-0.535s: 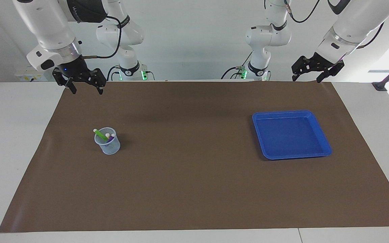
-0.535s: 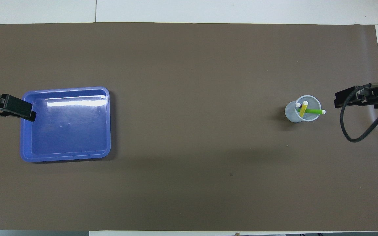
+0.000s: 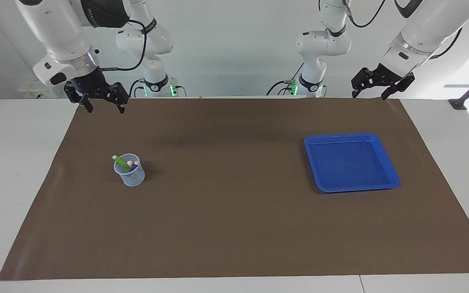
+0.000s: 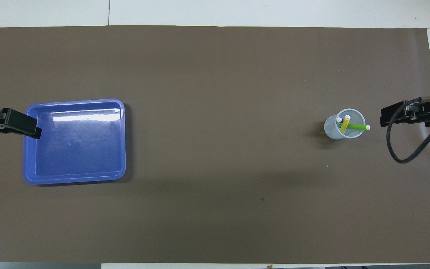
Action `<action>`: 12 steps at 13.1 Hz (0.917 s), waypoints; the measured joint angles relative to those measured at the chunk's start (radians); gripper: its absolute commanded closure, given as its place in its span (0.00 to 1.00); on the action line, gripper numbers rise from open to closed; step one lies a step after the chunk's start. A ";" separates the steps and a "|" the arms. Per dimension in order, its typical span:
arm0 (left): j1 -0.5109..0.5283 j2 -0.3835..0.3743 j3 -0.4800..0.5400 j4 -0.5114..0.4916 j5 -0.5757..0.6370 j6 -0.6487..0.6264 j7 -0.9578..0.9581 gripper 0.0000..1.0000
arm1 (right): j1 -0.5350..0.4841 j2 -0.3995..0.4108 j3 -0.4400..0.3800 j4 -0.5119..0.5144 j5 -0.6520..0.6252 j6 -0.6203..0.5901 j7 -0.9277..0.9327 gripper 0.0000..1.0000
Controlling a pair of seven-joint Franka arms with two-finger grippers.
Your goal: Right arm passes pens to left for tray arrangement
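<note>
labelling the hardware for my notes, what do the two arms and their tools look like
Both are glossy white jointed arms with silver wrist rings. The right arm has a black upper segment with white lettering and a black cable looping to its wrist; the right tool is black, two-fingered. The left arm carries black cables too; the left tool is plain black, two-fingered.

The right arm [image 3: 61,36] slopes down from above to its silver wrist, and the right gripper [image 3: 102,106] hangs in the air with its two fingers spread apart and nothing between them. The left arm [image 3: 421,32] slants down likewise, and the left gripper [image 3: 369,94] is raised, its fingers apparently open and empty, though seen slantwise.
</note>
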 measured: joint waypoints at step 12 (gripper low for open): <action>0.002 -0.002 -0.002 0.000 0.000 0.000 0.000 0.00 | 0.001 0.066 0.003 -0.127 -0.001 0.285 0.000 0.02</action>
